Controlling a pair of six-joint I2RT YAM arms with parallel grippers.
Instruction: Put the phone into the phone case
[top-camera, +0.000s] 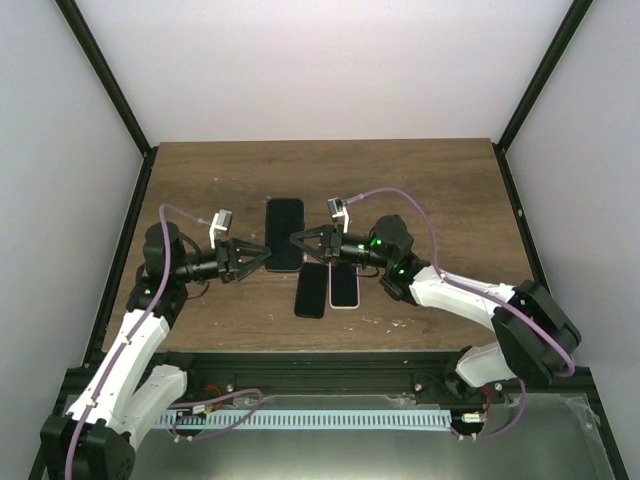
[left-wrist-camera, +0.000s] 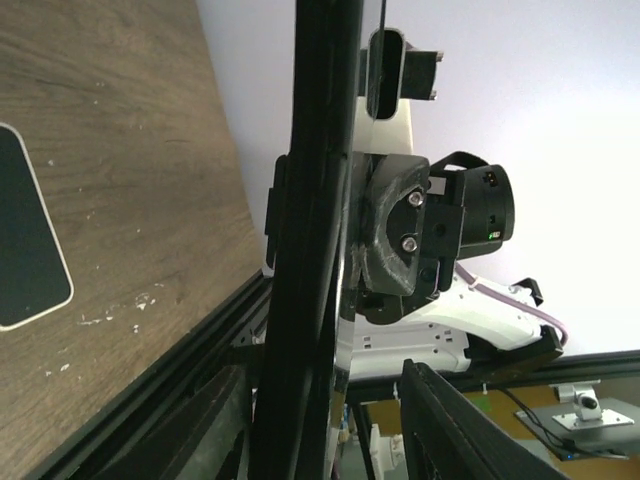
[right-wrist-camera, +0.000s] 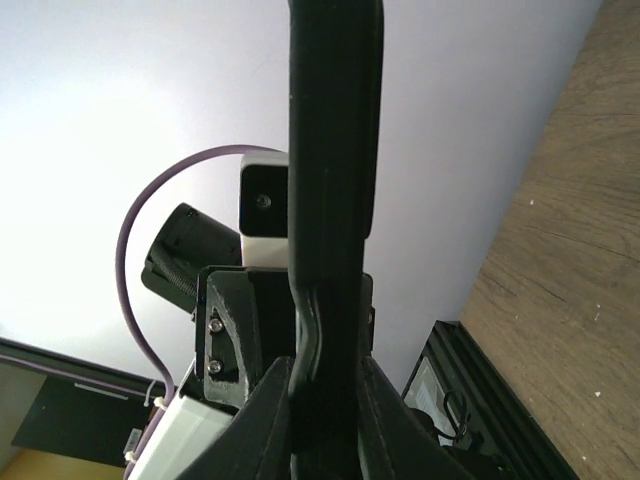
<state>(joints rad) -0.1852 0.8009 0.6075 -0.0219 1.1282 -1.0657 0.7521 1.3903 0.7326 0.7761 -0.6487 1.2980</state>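
Currently the black slab (top-camera: 284, 235) is hanging flat well above the table (top-camera: 430, 190), left of centre. On its right edge the right gripper (top-camera: 297, 238) is clamping it; the left gripper (top-camera: 262, 254) is sitting spread around the left edge, not pinching. Lying just nearer are a dark handset (top-camera: 312, 290) and a pale-rimmed handset (top-camera: 344, 286). For seating, I'd be keeping the right clamp steady and squeezing corner by corner with the left. Both wrist views are showing the slab edge-on only, so I can't tell whether it's phone, case or both.
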